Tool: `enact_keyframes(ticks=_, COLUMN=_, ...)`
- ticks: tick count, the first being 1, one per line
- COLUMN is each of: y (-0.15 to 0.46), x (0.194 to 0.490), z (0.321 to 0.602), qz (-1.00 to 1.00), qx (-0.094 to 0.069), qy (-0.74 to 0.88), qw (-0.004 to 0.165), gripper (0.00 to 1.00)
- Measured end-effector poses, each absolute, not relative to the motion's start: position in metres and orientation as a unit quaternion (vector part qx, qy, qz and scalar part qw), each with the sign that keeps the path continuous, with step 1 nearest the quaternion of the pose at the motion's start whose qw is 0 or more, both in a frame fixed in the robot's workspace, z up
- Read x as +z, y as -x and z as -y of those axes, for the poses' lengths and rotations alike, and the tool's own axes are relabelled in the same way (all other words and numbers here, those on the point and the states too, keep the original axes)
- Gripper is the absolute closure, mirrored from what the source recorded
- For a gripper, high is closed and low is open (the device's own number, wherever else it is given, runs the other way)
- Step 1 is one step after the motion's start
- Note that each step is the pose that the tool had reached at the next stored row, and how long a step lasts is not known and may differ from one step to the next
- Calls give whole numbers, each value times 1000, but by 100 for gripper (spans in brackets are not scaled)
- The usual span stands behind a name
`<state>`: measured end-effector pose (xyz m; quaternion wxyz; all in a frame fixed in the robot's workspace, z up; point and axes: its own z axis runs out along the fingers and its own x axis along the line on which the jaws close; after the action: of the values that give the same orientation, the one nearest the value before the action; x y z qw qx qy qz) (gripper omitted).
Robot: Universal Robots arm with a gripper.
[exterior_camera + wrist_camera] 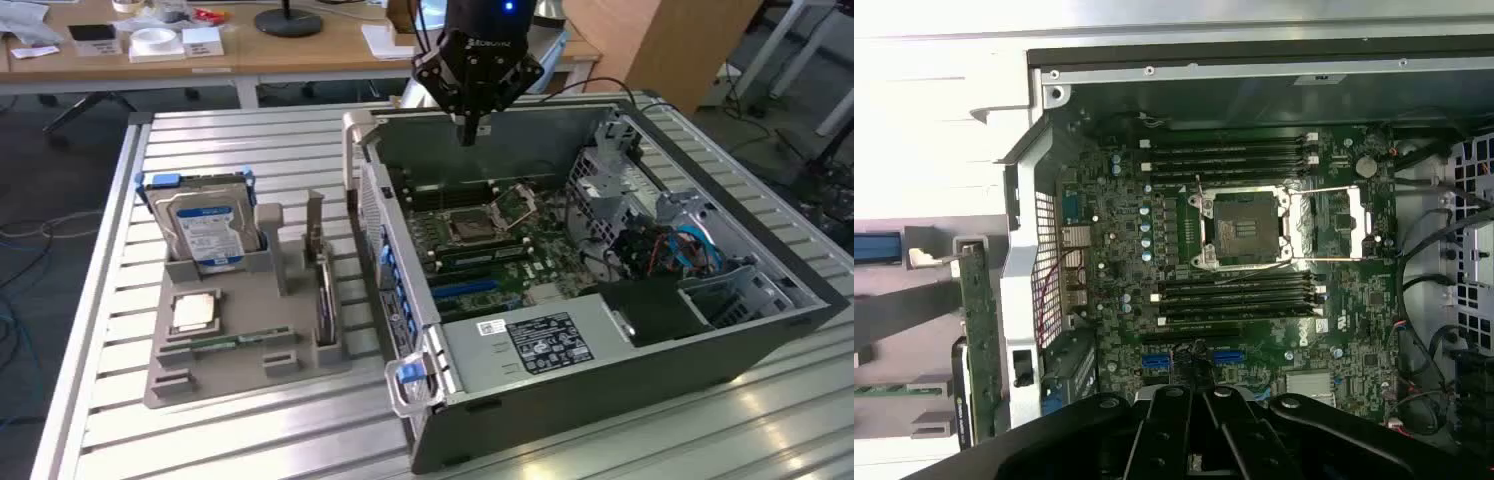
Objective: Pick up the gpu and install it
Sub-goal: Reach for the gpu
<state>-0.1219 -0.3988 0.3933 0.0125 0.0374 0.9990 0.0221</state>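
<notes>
One grey holder [214, 375] sits on the slatted surface [254, 140] at the exterior view's left, carrying one labelled hard drive [210, 235]. Next comes one gpu [324, 300], standing on edge in the holder's slot nearest the one open computer case [601, 400]. The single arm hangs straight down over the case's far end. Its pincer [469, 132] is pressed together, gripping nothing, above the motherboard [494, 240]. The gpu stands well apart from the pincer, outside the case wall, toward the exterior view's left

Black tool [469, 136] with faint white lettering, a blue light [507, 8] glowing above it.
</notes>
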Motion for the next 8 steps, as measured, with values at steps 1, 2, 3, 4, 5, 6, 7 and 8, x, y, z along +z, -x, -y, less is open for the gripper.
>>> enact_keyframes(ticks=1, y=122, x=393, z=399, qz=-999, qx=22, qy=-37, qw=12, gripper=89)
enact_keyframes(ticks=2, y=122, x=393, z=399, qz=-999, qx=22, qy=-37, qw=12, gripper=89)
enact_keyframes(ticks=3, y=122, x=393, z=399, qz=-999, qx=22, qy=-37, qw=12, gripper=89)
enact_keyframes(ticks=4, y=122, x=393, z=399, qz=-999, qx=22, qy=-37, qw=12, gripper=89)
enact_keyframes(ticks=5, y=122, x=393, z=399, qz=-999, qx=22, qy=-37, qw=12, gripper=89)
enact_keyframes(ticks=6, y=122, x=393, z=399, qz=-999, qx=22, qy=-37, qw=12, gripper=89)
enact_keyframes(ticks=7, y=122, x=393, z=399, qz=-999, qx=22, qy=-37, qw=12, gripper=89)
enact_keyframes(ticks=8, y=122, x=393, z=399, qz=-999, qx=22, qy=-37, qw=12, gripper=89)
